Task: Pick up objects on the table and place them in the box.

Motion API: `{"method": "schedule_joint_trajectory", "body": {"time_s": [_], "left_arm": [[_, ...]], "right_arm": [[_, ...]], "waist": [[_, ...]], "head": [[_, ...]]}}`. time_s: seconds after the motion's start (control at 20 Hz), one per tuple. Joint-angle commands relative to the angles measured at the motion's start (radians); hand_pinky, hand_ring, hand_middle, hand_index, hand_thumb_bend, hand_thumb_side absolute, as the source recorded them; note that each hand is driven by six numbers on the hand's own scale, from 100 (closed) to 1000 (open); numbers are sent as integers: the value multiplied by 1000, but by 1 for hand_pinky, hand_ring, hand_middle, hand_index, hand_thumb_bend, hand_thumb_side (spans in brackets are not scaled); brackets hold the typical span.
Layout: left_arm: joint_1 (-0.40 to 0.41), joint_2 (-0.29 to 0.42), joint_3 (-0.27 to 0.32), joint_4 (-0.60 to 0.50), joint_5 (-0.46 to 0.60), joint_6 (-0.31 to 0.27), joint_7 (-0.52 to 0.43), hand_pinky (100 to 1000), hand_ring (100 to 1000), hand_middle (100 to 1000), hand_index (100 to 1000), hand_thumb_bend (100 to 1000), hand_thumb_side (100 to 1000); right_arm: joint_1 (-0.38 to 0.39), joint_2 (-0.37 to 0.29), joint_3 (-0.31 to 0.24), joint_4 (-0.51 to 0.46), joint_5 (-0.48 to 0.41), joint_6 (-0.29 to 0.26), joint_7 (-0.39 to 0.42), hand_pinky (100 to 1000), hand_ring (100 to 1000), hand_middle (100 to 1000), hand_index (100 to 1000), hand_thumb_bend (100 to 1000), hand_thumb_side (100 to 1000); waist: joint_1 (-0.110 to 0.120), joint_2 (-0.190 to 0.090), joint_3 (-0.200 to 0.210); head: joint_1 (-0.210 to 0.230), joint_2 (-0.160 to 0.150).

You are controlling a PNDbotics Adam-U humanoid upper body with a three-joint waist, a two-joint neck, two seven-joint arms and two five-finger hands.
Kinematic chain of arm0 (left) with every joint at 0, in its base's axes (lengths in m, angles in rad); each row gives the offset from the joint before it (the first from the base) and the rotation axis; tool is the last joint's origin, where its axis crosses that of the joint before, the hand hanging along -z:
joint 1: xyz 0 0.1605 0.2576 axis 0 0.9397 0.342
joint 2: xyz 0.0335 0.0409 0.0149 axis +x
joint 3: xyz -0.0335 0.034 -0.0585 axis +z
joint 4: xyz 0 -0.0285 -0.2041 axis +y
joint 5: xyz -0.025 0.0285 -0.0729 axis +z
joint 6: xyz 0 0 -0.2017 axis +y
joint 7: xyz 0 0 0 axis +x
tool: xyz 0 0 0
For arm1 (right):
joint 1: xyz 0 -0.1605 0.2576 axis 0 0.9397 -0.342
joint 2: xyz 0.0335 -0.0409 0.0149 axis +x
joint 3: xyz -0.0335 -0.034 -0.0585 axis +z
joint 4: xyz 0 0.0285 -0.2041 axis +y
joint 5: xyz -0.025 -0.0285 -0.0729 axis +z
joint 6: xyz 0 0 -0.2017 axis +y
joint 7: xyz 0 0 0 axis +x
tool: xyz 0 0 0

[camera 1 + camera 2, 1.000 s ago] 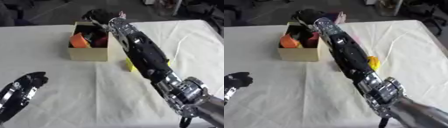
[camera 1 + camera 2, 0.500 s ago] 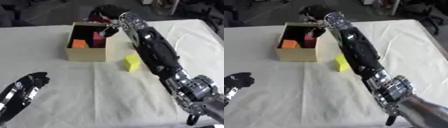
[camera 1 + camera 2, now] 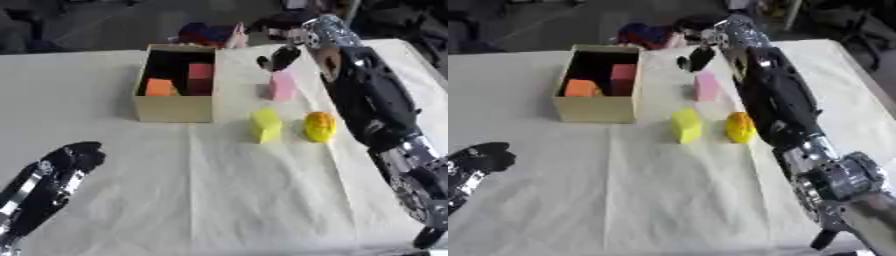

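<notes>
A tan cardboard box [image 3: 173, 107] stands at the back left of the table, with an orange block [image 3: 159, 87] and a red block [image 3: 200, 76] inside it. To its right a pink block [image 3: 282, 86] stands upright. Closer to me lie a yellow block [image 3: 266, 125] and a rounded orange-yellow object [image 3: 319, 126]. My right hand [image 3: 280, 57] hangs just above and behind the pink block, fingers relaxed and holding nothing; its arm runs down the right side. My left hand [image 3: 61, 167] rests open at the lower left.
A cream cloth [image 3: 219, 200] covers the table. A red and blue bundle [image 3: 206, 33] and dark clutter lie past the far edge. My right forearm [image 3: 372, 105] lies just to the right of the orange-yellow object.
My right hand has left the box and swung right, now hovering over the pink block. The blocks that the arm hid have come into view. The left hand has stayed put.
</notes>
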Motion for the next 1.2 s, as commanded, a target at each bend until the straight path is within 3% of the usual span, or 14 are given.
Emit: {"method": "schedule_joint_trajectory", "body": {"time_s": [0.05,0.4,1.2], "left_arm": [[-6,20,9,-11,-4,-1,5,823,766,689,849,100,753],[-8,20,11,-11,-4,-1,7,822,765,689,849,100,751],[-17,18,7,-11,-1,-2,4,822,764,689,849,100,748]], "right_arm": [[-6,-47,-26,42,19,24,43,973,987,976,1000,167,100],[4,-43,-57,138,49,74,27,972,984,974,1000,154,117],[3,9,-65,187,114,120,-104,960,960,951,987,112,110]], "waist": [[-7,-19,-1],[-1,-17,1],[11,-8,15]], "head": [[7,-3],[9,-3],[0,-3]]}}
